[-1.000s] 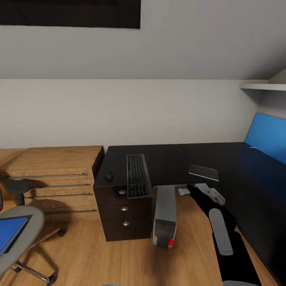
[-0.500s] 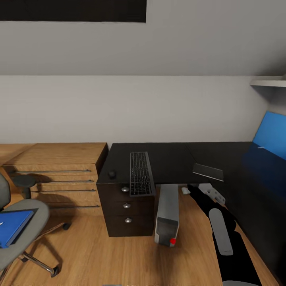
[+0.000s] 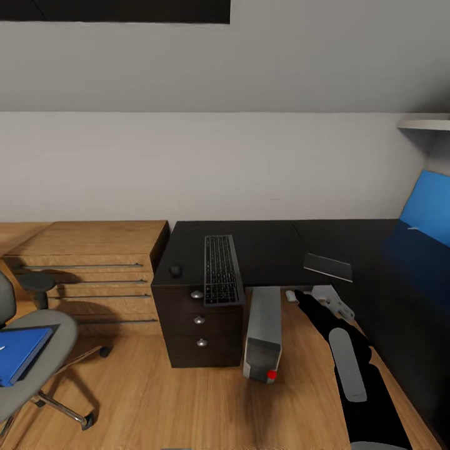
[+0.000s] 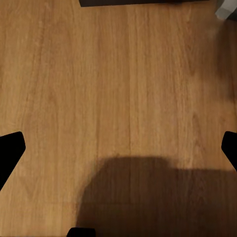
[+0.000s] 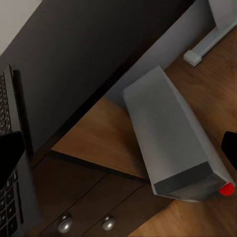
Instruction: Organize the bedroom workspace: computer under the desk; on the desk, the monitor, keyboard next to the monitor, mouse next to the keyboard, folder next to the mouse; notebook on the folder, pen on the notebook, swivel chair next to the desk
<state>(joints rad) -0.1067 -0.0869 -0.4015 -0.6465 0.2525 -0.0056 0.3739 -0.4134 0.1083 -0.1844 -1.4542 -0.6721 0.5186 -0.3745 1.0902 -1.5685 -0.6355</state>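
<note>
While the right gripper (image 3: 329, 299) hangs low w/ fingertips spread wide & nothing between them, the computer (image 3: 262, 331) stands on the floor just below-left of it, half under the desk (image 3: 269, 250). Keyboard (image 3: 221, 269) & mouse (image 3: 175, 270) lie on the desk beyond; notebook (image 3: 328, 267) just ahead. Left gripper (image 4: 118, 148) also splayed open over bare floor (image 4: 123, 74). Folder (image 3: 19, 353) on swivel chair (image 3: 44, 369), well apart to its left

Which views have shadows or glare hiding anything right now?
Head view: sharp and evenly lit; the glossy desk mirrors the blue monitor as a blue sheen, and the notebook shows a pale glare. Left wrist view: a broad soft-edged shadow darkens part of the wood floor. Right wrist view: soft and close, the computer clear, the drawer knobs dim.
</note>
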